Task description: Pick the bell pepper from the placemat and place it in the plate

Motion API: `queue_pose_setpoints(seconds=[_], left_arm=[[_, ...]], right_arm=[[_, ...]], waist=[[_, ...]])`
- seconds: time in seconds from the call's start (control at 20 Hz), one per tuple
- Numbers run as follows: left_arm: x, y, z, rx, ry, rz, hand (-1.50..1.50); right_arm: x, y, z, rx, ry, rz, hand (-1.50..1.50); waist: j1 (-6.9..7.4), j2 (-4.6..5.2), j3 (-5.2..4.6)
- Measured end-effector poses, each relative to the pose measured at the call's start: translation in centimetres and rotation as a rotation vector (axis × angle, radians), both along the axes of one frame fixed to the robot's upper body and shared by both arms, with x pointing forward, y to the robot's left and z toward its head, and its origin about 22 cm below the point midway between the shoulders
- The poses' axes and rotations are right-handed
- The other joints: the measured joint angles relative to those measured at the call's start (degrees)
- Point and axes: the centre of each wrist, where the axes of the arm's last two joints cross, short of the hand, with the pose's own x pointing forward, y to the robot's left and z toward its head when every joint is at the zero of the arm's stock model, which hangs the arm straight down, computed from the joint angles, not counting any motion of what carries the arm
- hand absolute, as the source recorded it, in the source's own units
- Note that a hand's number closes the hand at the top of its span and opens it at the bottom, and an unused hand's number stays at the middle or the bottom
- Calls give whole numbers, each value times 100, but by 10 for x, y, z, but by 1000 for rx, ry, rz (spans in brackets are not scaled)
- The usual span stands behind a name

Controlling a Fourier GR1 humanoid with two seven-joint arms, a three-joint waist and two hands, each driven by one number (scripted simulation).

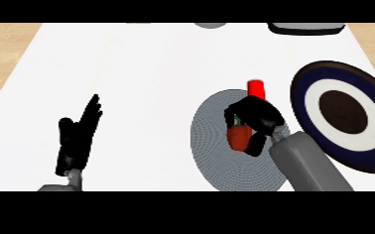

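Head view. Right robot hand [256,116] sits over the grey round placemat [216,153], fingers curled down around the red bell pepper [238,137]. The pepper shows below and to the left of the palm, between the thumb and the fingers, with a bit of green stem at its top edge against the black of the hand. Whether the pepper still touches the placemat or is raised off it cannot be told from this angle. Grey forearm [311,166] runs from the hand down to the lower right edge of the view.

Just beyond the right hand's knuckles, a small red upright object [256,87] stands at the far rim of the placemat; its lower part is hidden by the hand, so its kind cannot be told.

To the right of the right hand lies the plate [338,116]: dark blue rim, white ring, dark brown centre. It holds nothing and is partly cut off by the right edge of the view. Its near-left edge is just beside the placemat and the forearm.

Left robot hand [77,136] rests well to the left of the right hand, over the white tabletop [132,79], fingers straight and pointing up, holding nothing.

Far beyond the hands, at the tabletop's far edge, a dark tray-like object [306,28] and a grey rounded object [211,25] are cut off by the view.
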Motion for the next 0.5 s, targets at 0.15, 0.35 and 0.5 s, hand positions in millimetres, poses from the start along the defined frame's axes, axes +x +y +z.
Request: queue_pose_setpoints(seconds=[0.15,0.35,0.5], left_arm=[[4,3,2,0,-2,6,0],[3,5,0,0,-3,15,0],[3,7,1,0,3,12,0]], right_arm=[[3,-9,12,17,-111,-78,150],[11,-23,23,-16,-262,-362,150],[13,-30,27,-54,-372,-588,150]], waist=[[-32,-1,1],[-75,-4,0],[-88,-11,0]])
